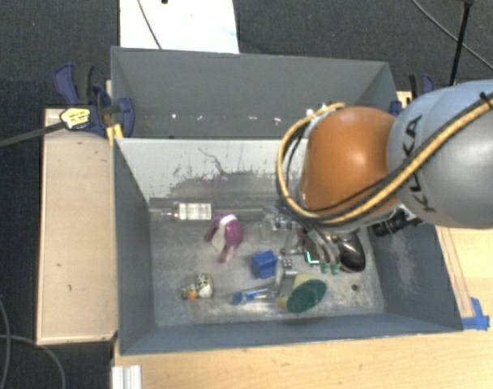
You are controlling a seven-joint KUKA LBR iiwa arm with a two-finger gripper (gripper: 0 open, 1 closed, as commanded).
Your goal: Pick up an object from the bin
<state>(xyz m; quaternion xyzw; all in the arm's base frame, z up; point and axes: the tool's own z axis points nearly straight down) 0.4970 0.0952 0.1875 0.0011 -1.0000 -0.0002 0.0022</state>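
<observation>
Green oval disc (306, 296) lies flat on the floor of the bin (246, 96), close to the front wall (bottom of cam view) and somewhat toward the right-front corner. Its long axis runs diagonally, from the front wall up toward the right wall. Gripper (289, 279) hangs low just beside it, on the side facing the bin's middle. I can't tell whether they're touching. The orange wrist cover & cables hide most of the gripper, so I can't tell if it's apart or together, and I see nothing clamped in it.

Blue block (264, 263) sits just on the gripper's other side, toward the centre. A thin blue pen-like thing (250, 297) lies along the front wall. Purple-white piece (226, 233), clear tube (190, 211) near the back wall & small mottled ball (199, 286) toward the left-front corner are well apart.

My read: disc is the nearest candidate. I'd need a short shift toward the right wall to centre over it, then a close across its short axis. The disc is flat, so the grip may be awkward.
</observation>
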